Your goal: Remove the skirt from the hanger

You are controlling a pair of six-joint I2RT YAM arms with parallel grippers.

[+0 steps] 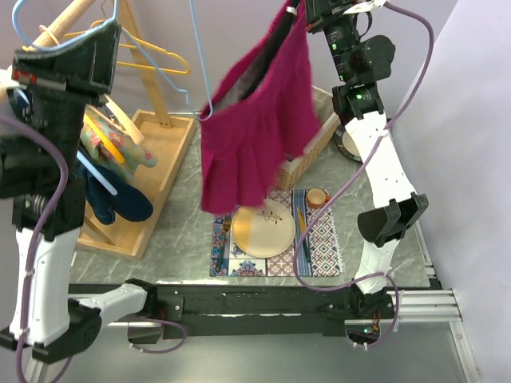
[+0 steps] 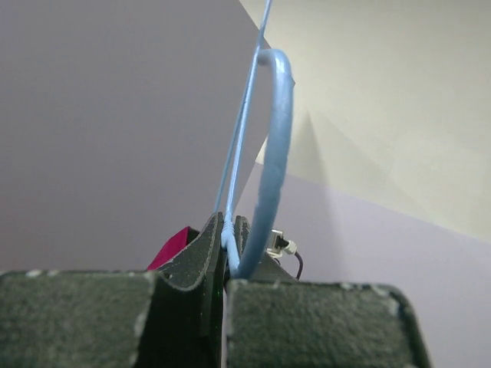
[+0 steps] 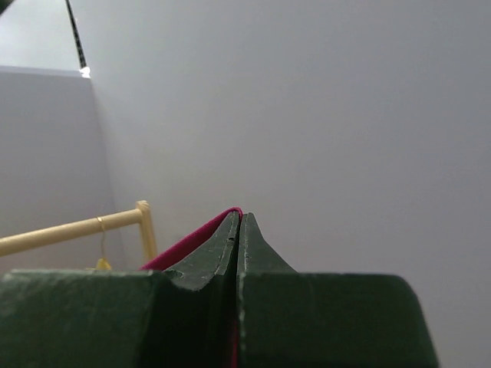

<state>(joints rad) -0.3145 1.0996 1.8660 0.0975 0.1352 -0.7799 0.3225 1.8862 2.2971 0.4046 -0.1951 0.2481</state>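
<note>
- Grey marbled tabletop (image 1: 185, 239) down below, and both arms are reaching high above it.
- Left gripper (image 2: 228, 230), up over the wooden rack (image 1: 156, 159), is pinched tight on the blue wire hanger (image 2: 276, 138) at its neck, right under the hook.
- Right gripper (image 3: 238, 222), well to the right of the rack, is clamped on a fold of the magenta skirt (image 1: 255, 136) at its top edge.
- Skirt drapes in mid-air to the right of the rack. Its low left corner looks to sit at the hanger's far end, so I'd say it isn't free yet.
- To finish cleanly, hold the hanger firm and draw the skirt away to the right along the line of the wire, not straight up. That way the cloth slides off the end rather than snagging.
- Go slow: thin wire could twist in that pinch, and a small bite of fabric could slip.
- Keep the hem away from the rack as it swings.
</note>
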